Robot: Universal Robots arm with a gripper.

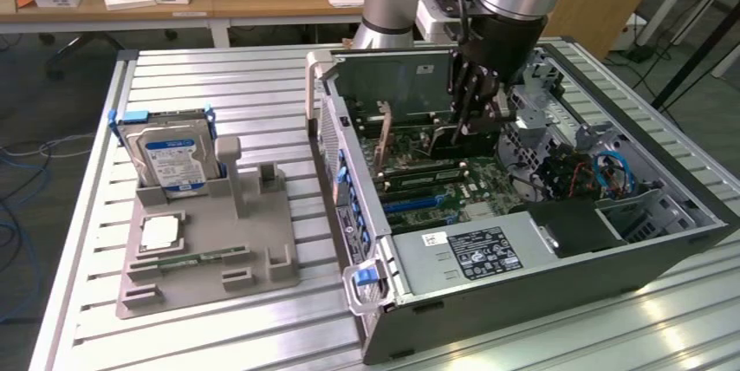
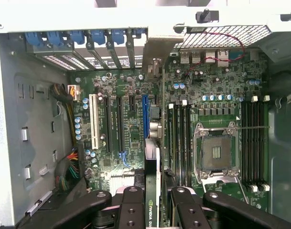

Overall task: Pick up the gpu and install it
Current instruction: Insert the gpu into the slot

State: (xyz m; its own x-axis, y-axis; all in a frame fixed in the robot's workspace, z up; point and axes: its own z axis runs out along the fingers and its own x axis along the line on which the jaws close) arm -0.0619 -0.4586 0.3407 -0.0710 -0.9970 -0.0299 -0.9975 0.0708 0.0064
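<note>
**Robot hand (image 1: 474, 128) is letting go of the graphics card (image 2: 150, 211) inside the open computer case (image 1: 555, 295).**
Installing seems to be under way: the card is standing edge-on above the motherboard (image 2: 128, 90), likely needing a square line-up with a slot.

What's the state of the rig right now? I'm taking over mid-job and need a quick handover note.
Gripper: fingers opening to let go of the gpu, standing on edge.
Where: the gripper is down inside the open computer case, with the gpu over the motherboard, beside the blue slot.
Done: gpu picked up and brought into the case.
Left: the gpu is not visibly seated; I cannot tell whether its edge touches a slot.
Elsewhere: the hard drive stands in the gray holder.
</note>
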